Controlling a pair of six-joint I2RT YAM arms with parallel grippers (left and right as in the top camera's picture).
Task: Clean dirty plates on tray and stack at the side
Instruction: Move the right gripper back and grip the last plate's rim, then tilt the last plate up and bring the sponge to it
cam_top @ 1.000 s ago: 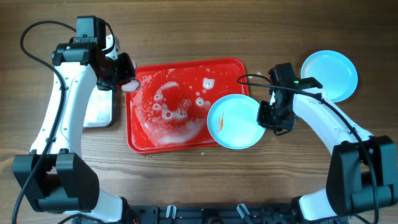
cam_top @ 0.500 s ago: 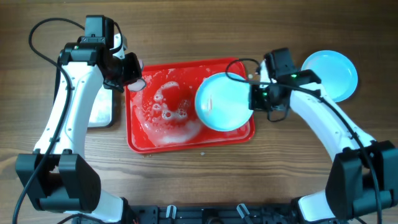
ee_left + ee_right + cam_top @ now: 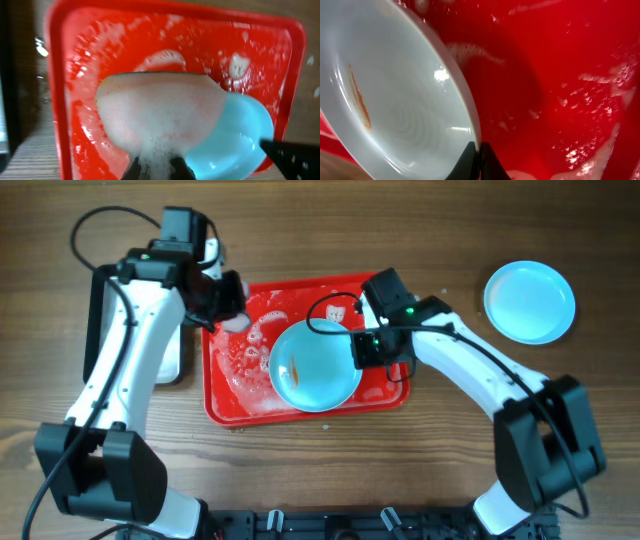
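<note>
**Wooden worktop (image 3: 320, 480): two plates (image 3: 315, 370) (image 3: 529, 302), one tray (image 3: 212, 405)**

One plate, streaked orange, is held over the sudsy red tray, its rim pinched in your right jaws. The second plate lies on the worktop, well right of the tray. Your left jaws clamp one foamy sponge (image 3: 160, 115) above the tray's far-left corner.

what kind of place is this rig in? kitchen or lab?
Probably a lab bench staged for dishwashing, not a real kitchen: wooden table, sudsy red tray instead of a sink, soapy sponge, smeared light-blue plate.
</note>
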